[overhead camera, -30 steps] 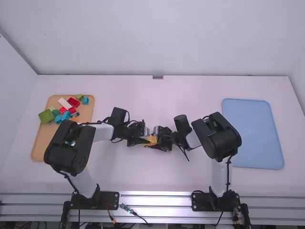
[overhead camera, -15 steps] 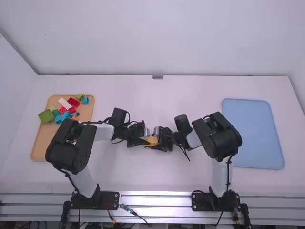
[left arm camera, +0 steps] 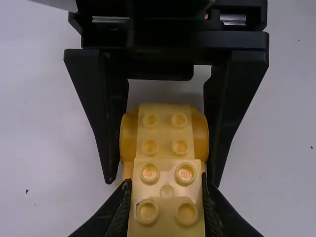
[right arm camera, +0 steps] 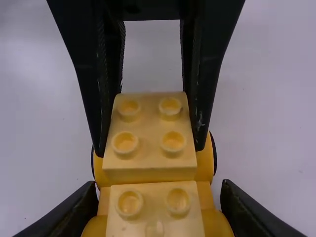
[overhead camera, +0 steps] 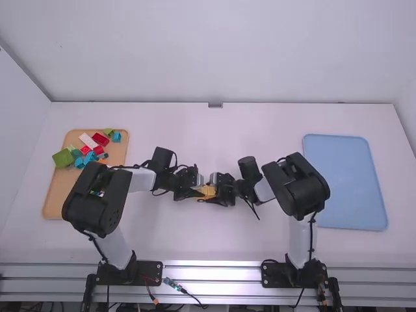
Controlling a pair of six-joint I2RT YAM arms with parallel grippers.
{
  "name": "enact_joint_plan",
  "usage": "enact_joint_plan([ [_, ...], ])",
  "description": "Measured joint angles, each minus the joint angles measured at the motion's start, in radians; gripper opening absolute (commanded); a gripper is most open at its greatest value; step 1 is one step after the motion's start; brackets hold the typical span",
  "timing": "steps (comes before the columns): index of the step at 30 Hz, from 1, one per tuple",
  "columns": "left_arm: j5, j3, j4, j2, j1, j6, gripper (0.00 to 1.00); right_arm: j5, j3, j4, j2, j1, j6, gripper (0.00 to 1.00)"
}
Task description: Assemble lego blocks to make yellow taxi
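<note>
My left gripper (overhead camera: 195,188) and my right gripper (overhead camera: 217,190) face each other over mid-table, with the yellow assembly (overhead camera: 205,192) between them. In the left wrist view, my left gripper (left arm camera: 167,197) is shut on a pale yellow studded block (left arm camera: 167,192). Beyond it, the right gripper's fingers press both sides of the rounded yellow car body (left arm camera: 129,138). From the right wrist view, my right gripper (right arm camera: 158,202) holds the yellow car body (right arm camera: 204,165) from its sides. The held block (right arm camera: 148,148) sits over the body; whether its studs are fully joined I cannot tell.
A wooden tray (overhead camera: 56,205) at the left bears several loose blocks, among them a green block (overhead camera: 63,158) and a red block (overhead camera: 101,139). The left forearm extends over its near part. At the right lies a blue tray (overhead camera: 344,182), beside the right arm.
Compared with one second ago, my left arm has shifted very slightly to the right. My right arm looks still, and both grips are unchanged.
</note>
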Motion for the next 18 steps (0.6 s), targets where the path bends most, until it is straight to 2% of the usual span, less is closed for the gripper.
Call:
enact_joint_plan([
  [5, -0.001, 0.000, 0.000, 0.000, 0.000, -0.016, 0.03, 0.001, 0.000, 0.000, 0.000, 0.002, 0.001, 0.30],
  [9, -0.004, 0.000, 0.000, 0.000, 0.000, -0.018, 0.12, 0.012, 0.000, 0.001, 0.000, 0.002, 0.008, 0.31],
  [13, -0.011, 0.000, 0.000, 0.000, 0.000, -0.018, 0.30, 0.026, 0.000, 0.002, 0.000, 0.009, 0.019, 0.30],
  [14, -0.011, 0.000, 0.001, 0.000, 0.000, -0.014, 0.42, 0.027, 0.000, 0.003, 0.000, 0.009, 0.023, 0.31],
  [15, -0.010, 0.000, -0.001, 0.000, 0.000, -0.024, 0.45, 0.030, 0.000, 0.005, 0.000, 0.009, 0.023, 0.31],
  [17, -0.003, 0.000, -0.002, 0.000, -0.001, -0.018, 0.64, 0.035, 0.000, 0.010, 0.000, 0.009, 0.026, 0.31],
  [18, -0.001, 0.000, -0.003, 0.000, -0.001, -0.026, 0.67, 0.035, 0.000, 0.010, 0.000, 0.009, 0.027, 0.30],
])
